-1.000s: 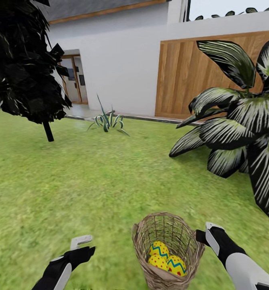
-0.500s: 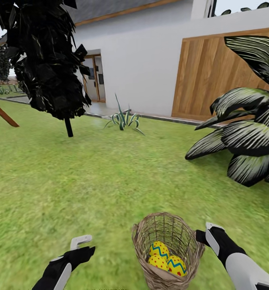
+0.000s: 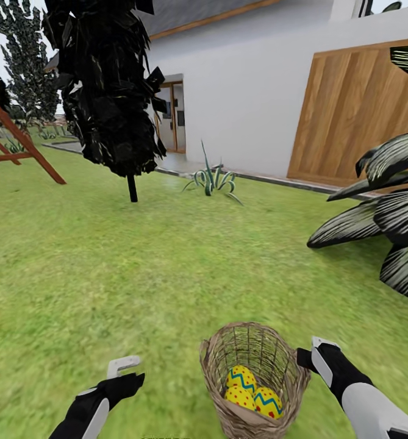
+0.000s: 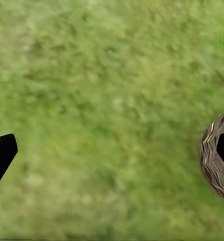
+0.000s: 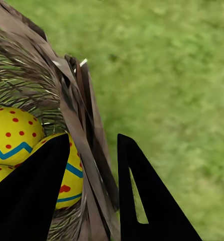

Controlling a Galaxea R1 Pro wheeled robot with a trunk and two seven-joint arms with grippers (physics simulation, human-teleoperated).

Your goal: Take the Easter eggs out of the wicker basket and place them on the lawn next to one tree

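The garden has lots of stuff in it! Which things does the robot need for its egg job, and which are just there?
For the job:
- three Easter eggs
- wicker basket, its rim pinched by the right hand
- lawn
- black-leaved tree

Just there:
- striped broad-leaved plant
- spiky plant
- wooden frame
- house

Black hands, white forearm shells
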